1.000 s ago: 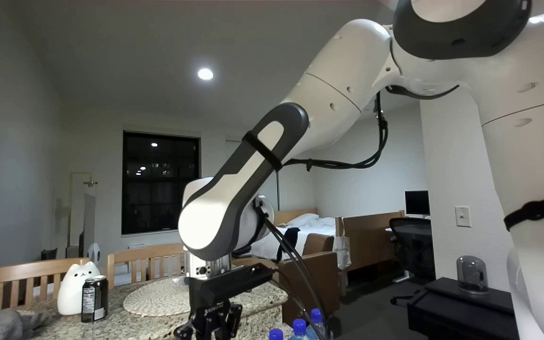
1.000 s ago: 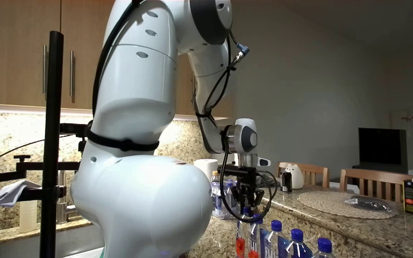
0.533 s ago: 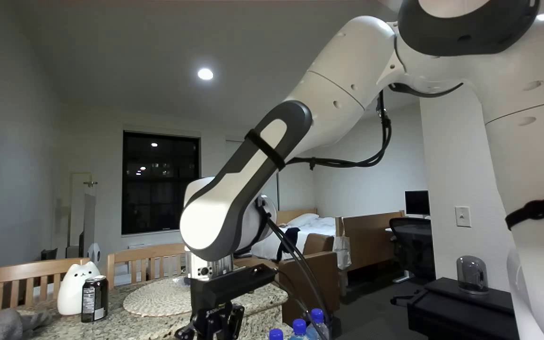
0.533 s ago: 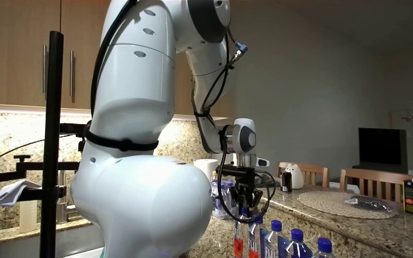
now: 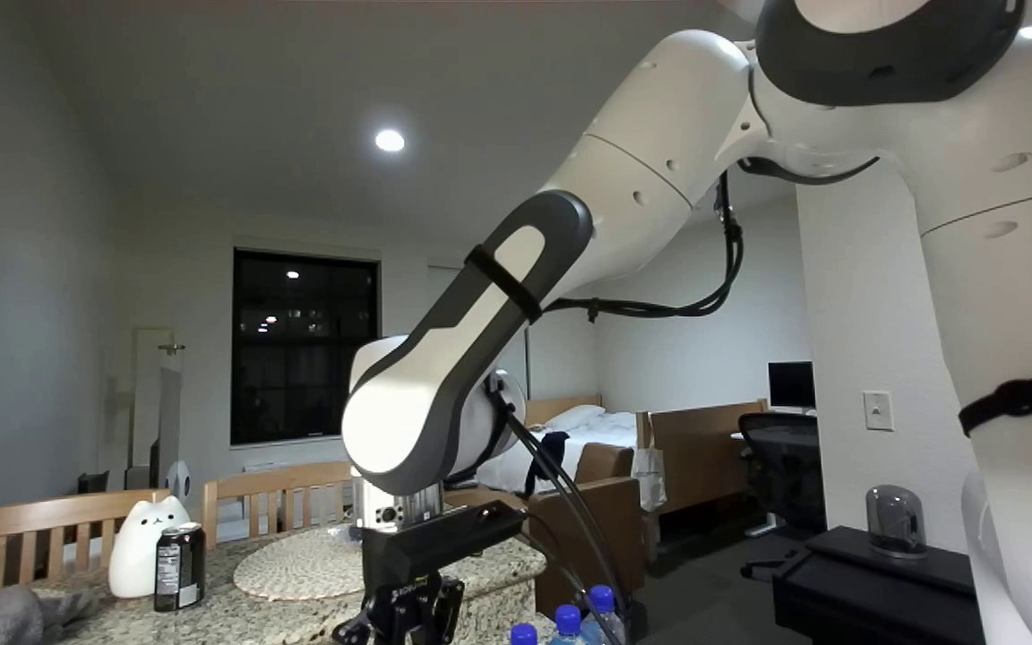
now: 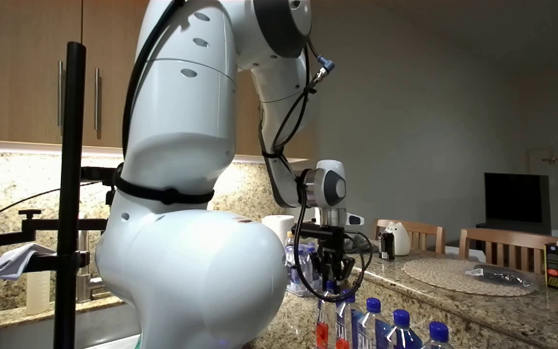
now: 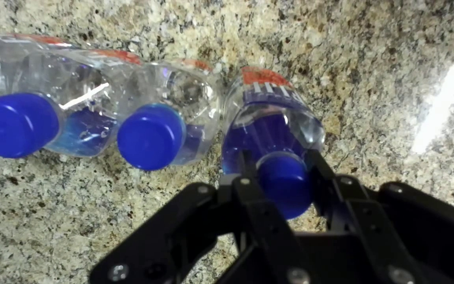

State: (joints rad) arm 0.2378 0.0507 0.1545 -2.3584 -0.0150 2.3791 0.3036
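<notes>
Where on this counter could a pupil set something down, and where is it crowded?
In the wrist view, bare granite counter lies right of the gripped bottle, and below the bottle row, left of the gripper. That row is crowded: its bottles stand side by side, with a narrow gap next to the gripped one.
</notes>
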